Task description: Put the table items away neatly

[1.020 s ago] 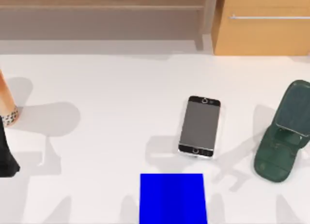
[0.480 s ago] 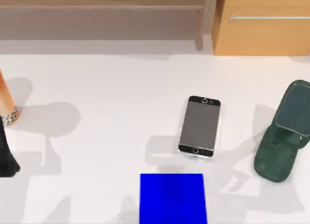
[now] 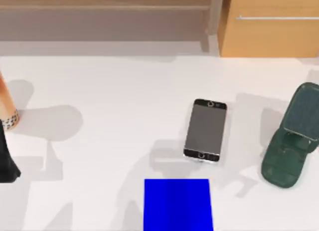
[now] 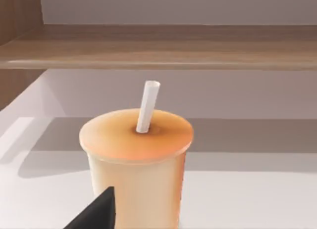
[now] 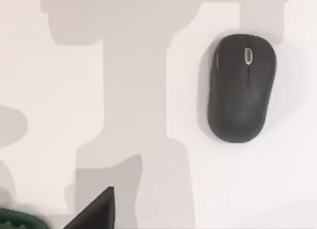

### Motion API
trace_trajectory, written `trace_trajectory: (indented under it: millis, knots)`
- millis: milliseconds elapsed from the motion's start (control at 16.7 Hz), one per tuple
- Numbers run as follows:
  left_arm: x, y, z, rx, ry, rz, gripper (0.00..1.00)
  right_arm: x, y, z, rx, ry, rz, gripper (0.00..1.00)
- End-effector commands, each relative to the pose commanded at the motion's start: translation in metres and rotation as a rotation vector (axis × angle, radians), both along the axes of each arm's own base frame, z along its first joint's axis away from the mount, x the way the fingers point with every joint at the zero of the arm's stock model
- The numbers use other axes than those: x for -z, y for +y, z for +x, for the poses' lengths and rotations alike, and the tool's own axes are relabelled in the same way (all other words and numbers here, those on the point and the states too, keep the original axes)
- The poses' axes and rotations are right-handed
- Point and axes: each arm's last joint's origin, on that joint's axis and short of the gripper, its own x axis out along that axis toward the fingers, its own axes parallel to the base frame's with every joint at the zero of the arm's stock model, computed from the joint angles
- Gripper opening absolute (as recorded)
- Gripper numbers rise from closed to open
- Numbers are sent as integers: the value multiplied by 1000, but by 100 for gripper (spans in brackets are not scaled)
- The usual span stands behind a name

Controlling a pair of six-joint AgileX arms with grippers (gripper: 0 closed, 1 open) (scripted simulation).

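Observation:
A silver-edged black smartphone (image 3: 205, 131) lies flat, screen up, right of the middle of the white table (image 3: 109, 91). At the table's far left edge stands the tan-orange cylinder (image 3: 7, 111) with its speckled band; in the left wrist view it is an orange cup (image 4: 136, 164) with a white straw (image 4: 147, 106). My left gripper (image 4: 96, 215) is close in front of the cup, and its dark arm (image 3: 7, 161) is at the left edge. A black oval mouse (image 5: 241, 86) lies on the table below my right gripper (image 5: 96, 211), off to one side.
A blue square mat (image 3: 178, 205) lies at the front edge, just before the phone. A dark green hinged object (image 3: 291, 136) rests at the right. A wooden shelf (image 3: 104, 11) and a drawer cabinet (image 3: 271, 24) line the back.
The arm shadows on the table around the phone and at the right have shifted. The phone, cup and green object have not moved.

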Motion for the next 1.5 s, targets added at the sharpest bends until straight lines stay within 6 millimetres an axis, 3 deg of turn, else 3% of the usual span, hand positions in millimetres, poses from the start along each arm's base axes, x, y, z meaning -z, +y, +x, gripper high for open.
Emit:
trace_trajectory:
  millis: [240, 480, 960, 1380, 1500]
  knots:
    - [0, 0, 0, 0, 0, 0, 100, 37, -23, 41, 38, 177, 46, 100]
    - [0, 0, 0, 0, 0, 0, 100, 60, -36, 59, 58, 266, 72, 100]
    - [0, 0, 0, 0, 0, 0, 100, 67, -35, 60, 57, 274, 74, 100]
    - [0, 0, 0, 0, 0, 0, 100, 141, -37, 61, 59, 267, 73, 100]
    - [0, 0, 0, 0, 0, 0, 100, 151, -37, 60, 59, 273, 74, 100]
